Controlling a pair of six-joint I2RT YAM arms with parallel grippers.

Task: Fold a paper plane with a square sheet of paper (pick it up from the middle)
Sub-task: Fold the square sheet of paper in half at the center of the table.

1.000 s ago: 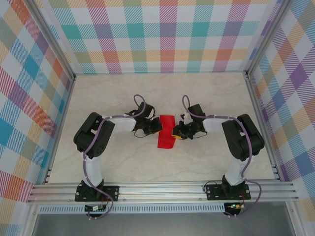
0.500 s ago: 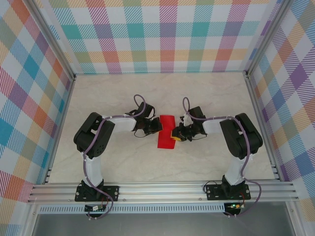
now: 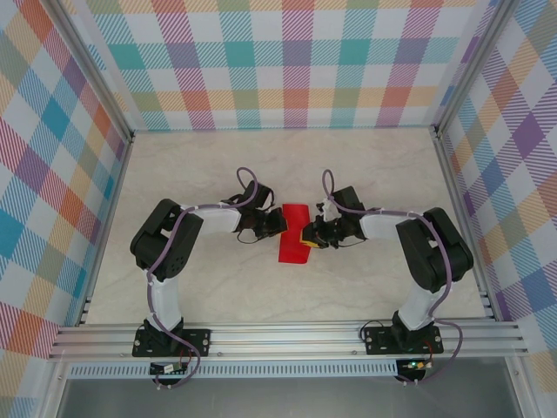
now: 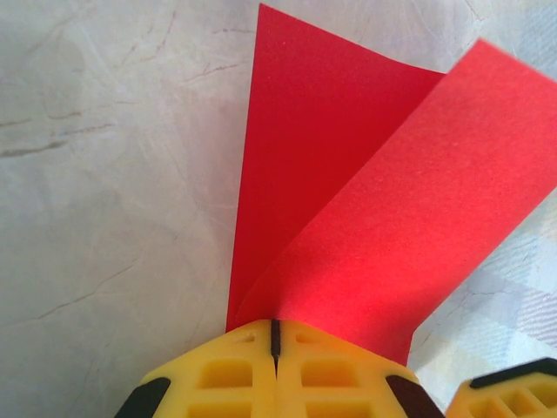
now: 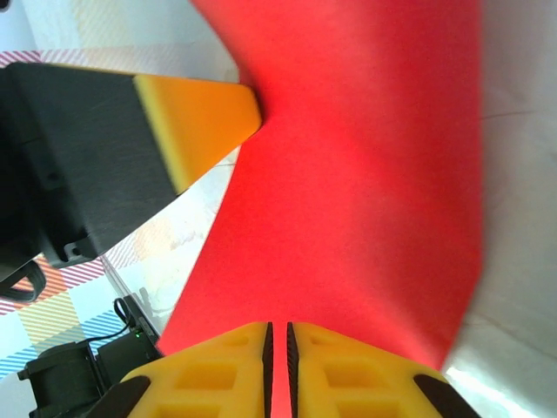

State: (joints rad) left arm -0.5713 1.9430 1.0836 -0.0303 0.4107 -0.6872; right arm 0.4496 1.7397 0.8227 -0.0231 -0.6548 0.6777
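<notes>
Since the earlier frame the right arm (image 3: 432, 252) has swung its elbow slightly outward; the square sheet of paper (image 3: 292, 251) has not shifted. The left gripper (image 4: 274, 335), at the sheet's nine o'clock, is pressed together on a doubled edge. The right gripper (image 5: 278, 335), at three o'clock, is slightly open at the opposite edge. The sheet lies mid-counter (image 3: 218, 165), folded lengthwise. Judged: nose and wing folds outstanding.

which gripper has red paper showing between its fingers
The right gripper: a red strip of the square sheet of paper runs between its yellow fingers. On the left gripper the fingers meet in a thin dark seam.
</notes>
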